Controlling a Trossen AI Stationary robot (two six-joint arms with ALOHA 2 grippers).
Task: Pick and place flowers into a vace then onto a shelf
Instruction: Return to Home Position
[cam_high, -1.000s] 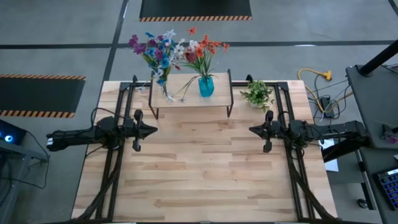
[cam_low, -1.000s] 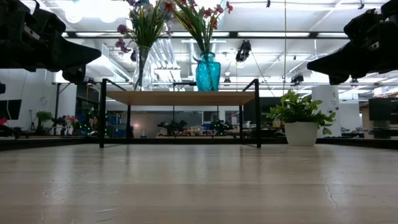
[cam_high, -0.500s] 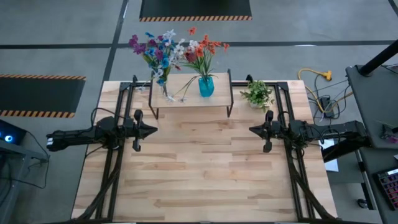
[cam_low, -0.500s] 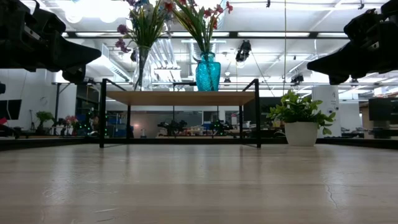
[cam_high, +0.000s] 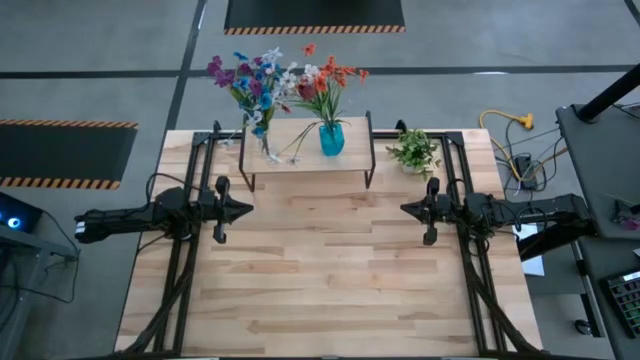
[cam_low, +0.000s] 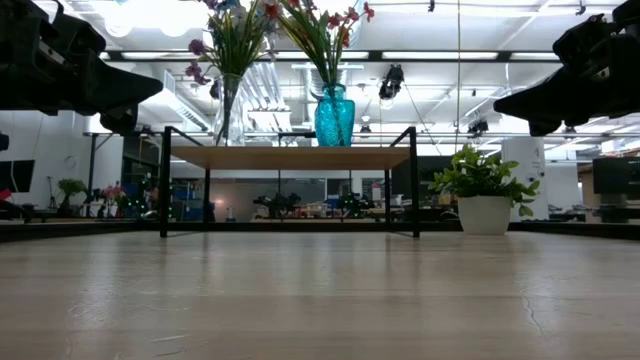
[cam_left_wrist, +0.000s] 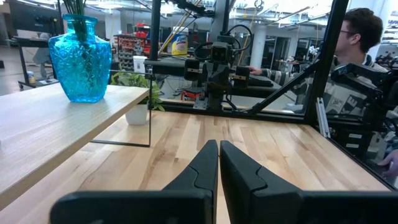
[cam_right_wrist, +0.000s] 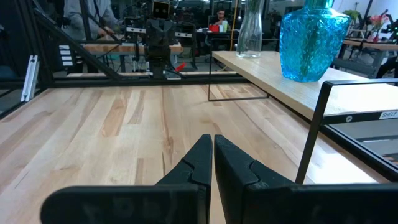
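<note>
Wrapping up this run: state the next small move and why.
Likely none beyond parking: the clear glass vase and turquoise glass vase stand on the wood-topped black-legged shelf, and the left gripper and right gripper are shut and empty, clear of it.

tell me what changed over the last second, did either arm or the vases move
Nothing visibly changed. The left hand and right hand are shut and empty, facing each other, where they were. The blue vase and transparent vase with their flowers stand on the shelf as before.
</note>
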